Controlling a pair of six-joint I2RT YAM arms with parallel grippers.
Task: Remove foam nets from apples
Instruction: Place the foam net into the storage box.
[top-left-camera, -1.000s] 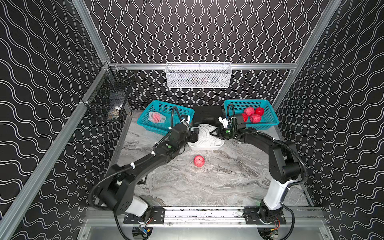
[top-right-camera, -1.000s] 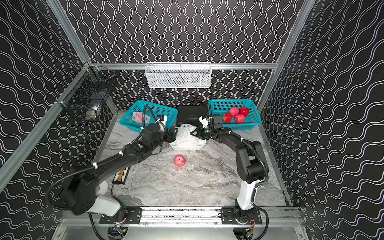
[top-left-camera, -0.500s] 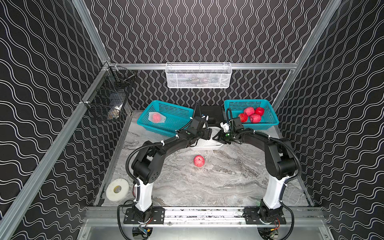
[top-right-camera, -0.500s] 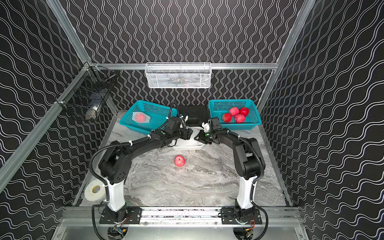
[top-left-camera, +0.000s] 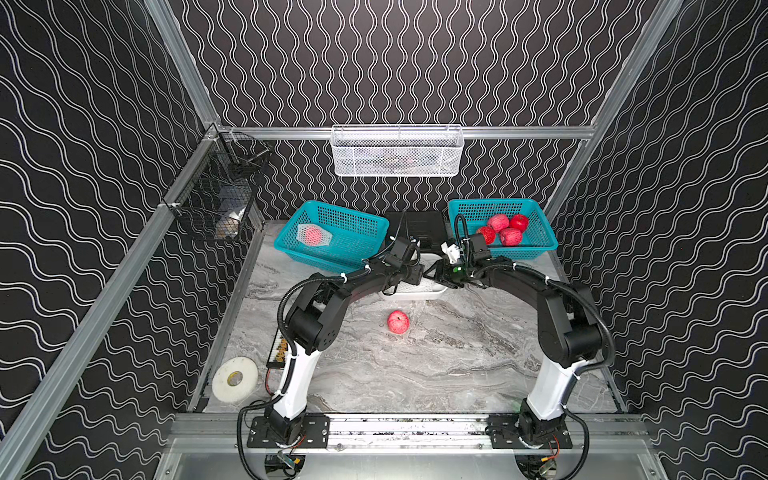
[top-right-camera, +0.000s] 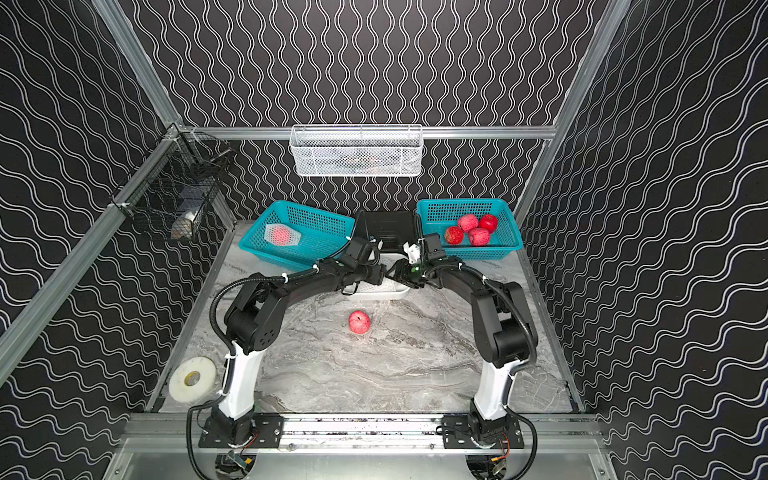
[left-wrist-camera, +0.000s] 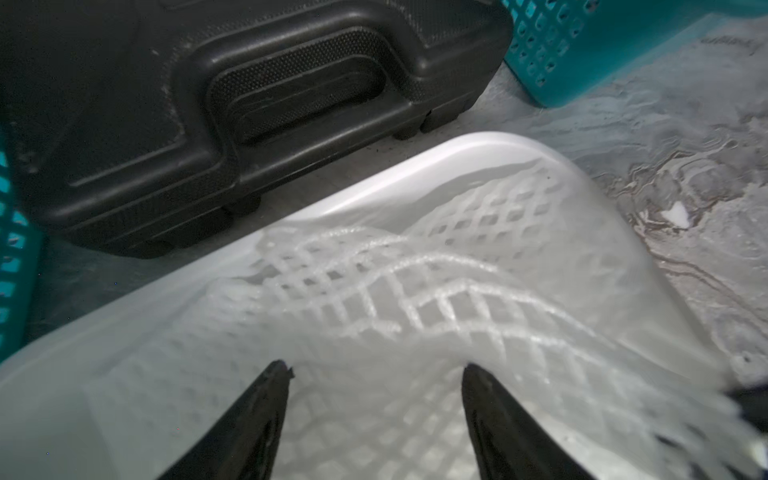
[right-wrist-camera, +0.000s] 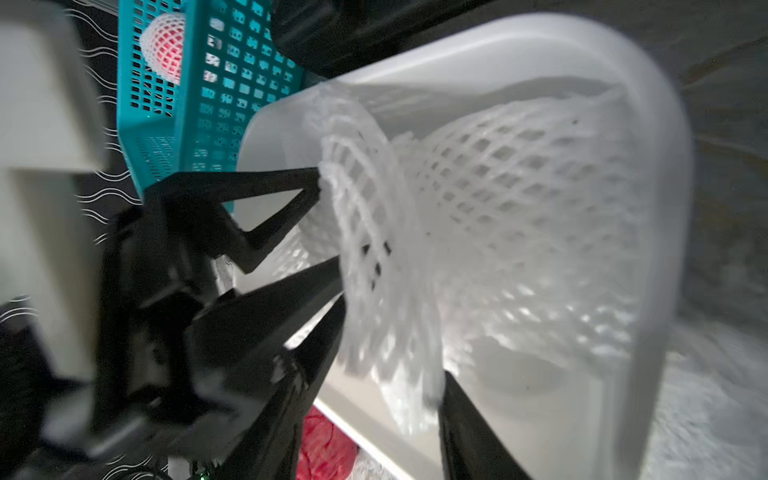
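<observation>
I see both top views sharp, evenly lit from above. Wrist views are dimmer; blur smears the foam net (right-wrist-camera: 365, 187).

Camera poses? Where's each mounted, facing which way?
Top views: high in front, looking down at table; both arms whole.
Left wrist: on left arm, facing tub and black case; left gripper shows, open.
Right wrist: on right arm, facing tub; right gripper shows, plus the left.
Shared: both wrist views see the net in the tub.

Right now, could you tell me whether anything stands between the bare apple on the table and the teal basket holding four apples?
Yes: the white tub and the right gripper over it lie between the bare apple and that teal basket.
</observation>
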